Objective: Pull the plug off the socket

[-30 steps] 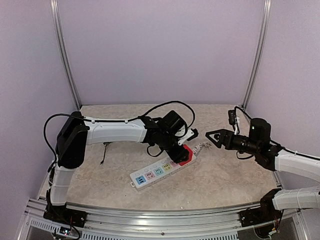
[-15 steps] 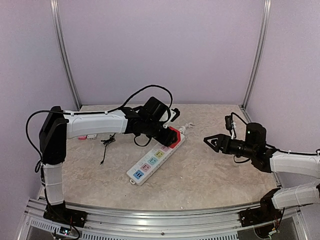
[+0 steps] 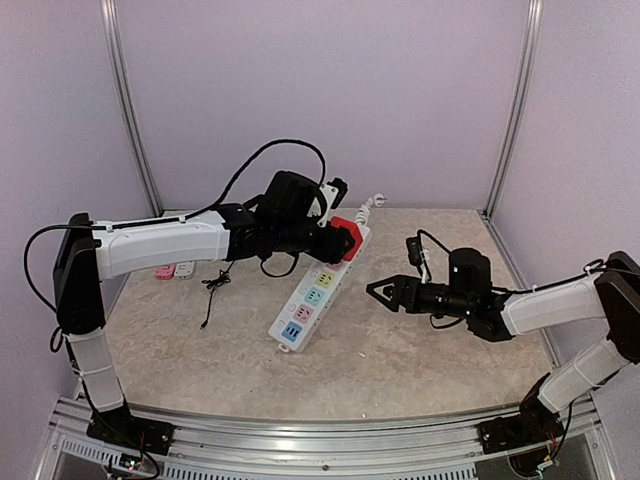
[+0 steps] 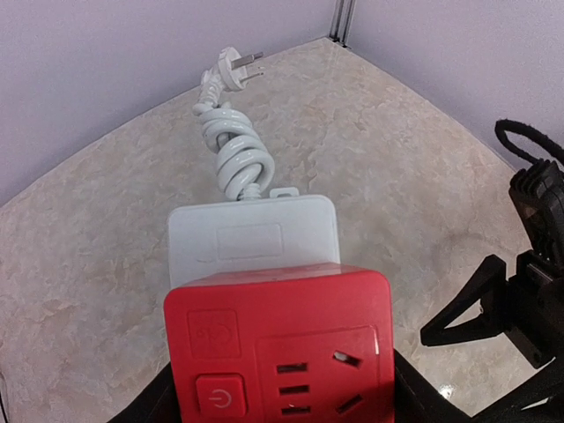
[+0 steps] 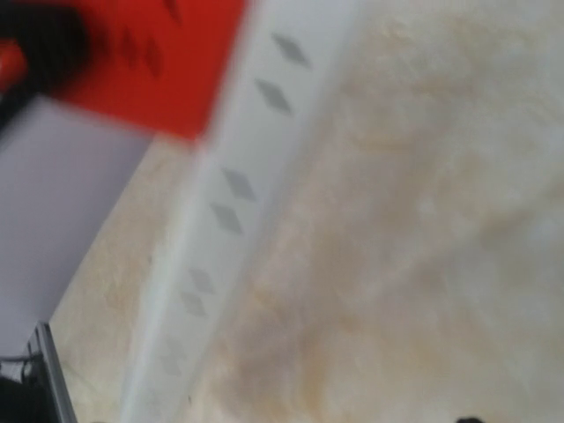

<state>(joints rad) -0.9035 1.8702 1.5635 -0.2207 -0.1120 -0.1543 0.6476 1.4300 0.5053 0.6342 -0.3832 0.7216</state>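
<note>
Clamping the red plug (image 4: 278,344) by its two sides, my left gripper (image 3: 333,244) is pinched on it. My dark fingers (image 4: 148,407) show at both lower edges of the block in my left wrist view. The plug's face, with a power button and outlet holes, points at that wrist camera. Sticking out from under its far edge is the white end of the socket (image 3: 312,295). Past that end, a coiled white cord (image 4: 233,159) leads to a pronged end (image 4: 236,65) held up above the marbled table (image 3: 420,350).

From above, the socket runs as a long strip from my left gripper back toward my bases, pastel outlet faces up. The red plug is seated on the end that is in my grip. That end is lifted off the table.

My right gripper (image 3: 384,292) has its jaws spread with nothing between them. It hangs near the strip, fingertips aimed at it, not touching. Its wrist view is blurred: red block, white strip edge, table.
</note>
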